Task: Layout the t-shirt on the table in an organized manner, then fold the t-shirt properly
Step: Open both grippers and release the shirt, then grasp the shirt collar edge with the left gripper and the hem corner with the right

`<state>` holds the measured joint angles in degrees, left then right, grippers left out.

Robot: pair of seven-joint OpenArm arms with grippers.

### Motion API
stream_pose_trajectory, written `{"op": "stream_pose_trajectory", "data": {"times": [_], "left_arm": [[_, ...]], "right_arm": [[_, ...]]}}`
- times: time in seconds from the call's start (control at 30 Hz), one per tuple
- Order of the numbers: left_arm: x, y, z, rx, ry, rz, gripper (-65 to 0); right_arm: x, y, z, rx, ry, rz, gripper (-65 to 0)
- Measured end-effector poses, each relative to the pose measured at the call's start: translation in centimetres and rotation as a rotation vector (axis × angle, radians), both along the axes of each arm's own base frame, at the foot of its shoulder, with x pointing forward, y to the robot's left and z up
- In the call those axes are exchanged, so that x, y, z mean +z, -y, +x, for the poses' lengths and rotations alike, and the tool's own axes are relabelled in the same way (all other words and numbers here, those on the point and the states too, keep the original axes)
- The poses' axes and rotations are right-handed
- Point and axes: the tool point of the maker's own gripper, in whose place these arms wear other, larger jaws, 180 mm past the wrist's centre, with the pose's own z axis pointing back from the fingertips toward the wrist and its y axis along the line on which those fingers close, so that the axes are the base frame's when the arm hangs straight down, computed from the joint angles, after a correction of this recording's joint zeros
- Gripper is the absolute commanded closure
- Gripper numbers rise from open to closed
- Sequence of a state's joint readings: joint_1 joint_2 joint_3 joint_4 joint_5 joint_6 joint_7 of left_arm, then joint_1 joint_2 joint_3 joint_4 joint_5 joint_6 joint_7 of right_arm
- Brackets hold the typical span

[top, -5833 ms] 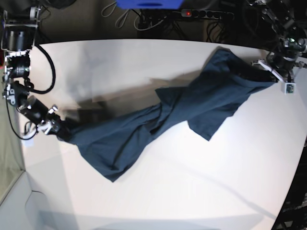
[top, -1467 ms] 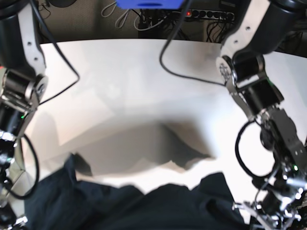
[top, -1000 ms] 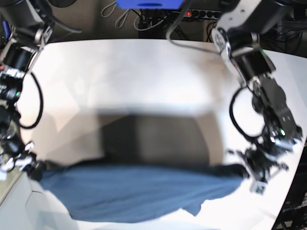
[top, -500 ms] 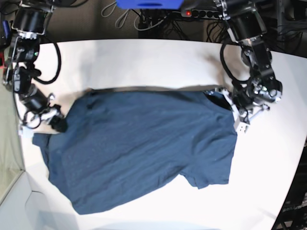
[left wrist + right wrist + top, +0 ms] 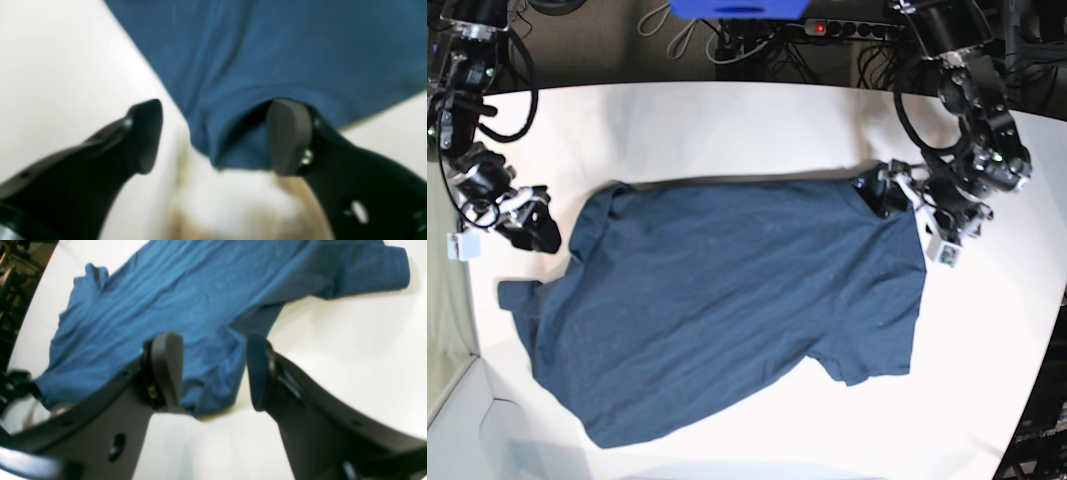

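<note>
The t-shirt [image 5: 727, 310] lies spread on the white counter [image 5: 727, 130], occupying its middle and lower-left area in the base view. The garment is dark navy, matte, soft knit, mostly flat with shallow creases. One short sleeve projects at the lower right, the other at the far left; the long straight edge runs along the top.

Left tool [image 5: 905, 200]: positioned at the shirt's upper right corner in the base view. The arm descends from the top right, elbow bent, wrist turned inward toward the cloth. In the left wrist view, both black fingers [image 5: 288, 133] stand wide apart. A rounded fold of the shirt's corner [image 5: 233, 133] lies in the gap, one finger at or under its edge. No pinch is visible; the tool is open.

Right tool [image 5: 527, 225]: positioned just beside the shirt's upper left corner in the base view. The arm comes down the left edge of the counter, cables looped above it. In the right wrist view, the two dark fingers [image 5: 166, 370] are parted, with the shirt's edge [image 5: 213, 390] below and between them. The cloth rests on the counter, not clamped. This tool is also open.

Fingers on both tools are smooth, black, paddle-shaped pads. The counter surface is plain, smooth, matte, with a curved edge at the right.
</note>
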<state>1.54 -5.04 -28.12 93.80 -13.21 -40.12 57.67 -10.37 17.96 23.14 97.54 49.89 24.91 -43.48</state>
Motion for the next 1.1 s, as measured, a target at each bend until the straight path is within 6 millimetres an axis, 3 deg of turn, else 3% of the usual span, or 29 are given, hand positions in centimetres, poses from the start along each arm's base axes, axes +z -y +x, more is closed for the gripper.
{"op": "stream_pose_trajectory", "data": {"times": [0.1,0.2,0.33,0.43,0.53,0.67,0.9,1.1], "left_arm": [[2.2,-1.2,1.5,0.059,0.084,-0.072,-53.2],[3.1,-2.6,4.0,0.109,0.129,-0.114,-53.2],[1.2,-0.1,7.9,0.088,0.110,-0.224,-53.2],[-1.1,1.7,9.5,0.087,0.080,-0.287,-53.2],[-3.3,2.5,10.4,0.092,0.041,-0.314,-53.2],[-3.3,2.5,12.3,0.110,0.080,-0.337,-53.2],[-3.5,2.3,13.0,0.135,0.125,-0.370,-53.2],[-3.6,2.0,12.9,0.136,0.126,-0.367,-53.2]], "right_arm": [[-0.4,-0.5,-1.1,0.010,-0.014,0.004,-31.8],[-1.6,-1.2,-2.0,0.003,-0.044,0.030,-31.9],[-3.7,-1.9,-2.7,0.007,-0.099,0.063,-32.0],[-5.6,-3.0,-3.3,0.030,-0.157,0.090,-32.1],[-6.8,-2.7,-3.8,0.023,-0.195,0.096,-32.1],[-8.2,-4.2,-4.2,0.048,-0.232,0.129,-32.1],[-10.2,-5.9,-2.9,0.053,-0.235,0.176,-31.9],[-10.5,-7.3,-1.0,0.058,-0.207,0.227,-30.1]]}}
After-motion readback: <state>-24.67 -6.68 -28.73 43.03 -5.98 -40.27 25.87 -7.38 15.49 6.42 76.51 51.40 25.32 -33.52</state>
